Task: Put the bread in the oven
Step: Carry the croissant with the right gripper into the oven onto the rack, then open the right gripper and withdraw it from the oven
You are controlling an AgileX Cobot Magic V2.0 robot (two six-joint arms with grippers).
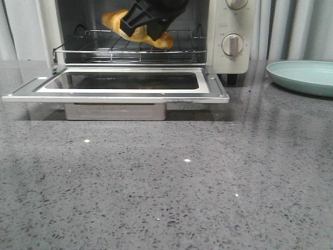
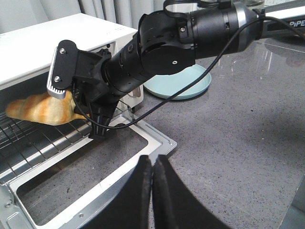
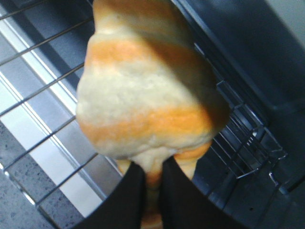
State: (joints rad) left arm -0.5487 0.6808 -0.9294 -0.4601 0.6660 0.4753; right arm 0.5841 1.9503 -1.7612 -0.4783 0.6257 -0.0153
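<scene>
The cream-white oven [image 1: 229, 31] stands at the back with its glass door [image 1: 119, 83] dropped open. My right gripper [image 1: 141, 25] is shut on the golden-orange striped bread [image 1: 158, 39] and holds it inside the oven cavity, just above the wire rack [image 1: 125, 47]. In the right wrist view the bread [image 3: 143, 90] fills the frame, pinched at one end by the fingers [image 3: 126, 200]. In the left wrist view the bread [image 2: 43, 109] hangs over the rack [image 2: 28, 138]. My left gripper [image 2: 152, 162] is shut and empty, above the door's corner.
A pale green plate [image 1: 304, 75] lies on the grey speckled counter [image 1: 166, 182] right of the oven; it also shows in the left wrist view [image 2: 183, 83]. Round knobs [image 1: 232, 45] sit on the oven's right side. A metal tray [image 1: 115, 111] lies under the open door.
</scene>
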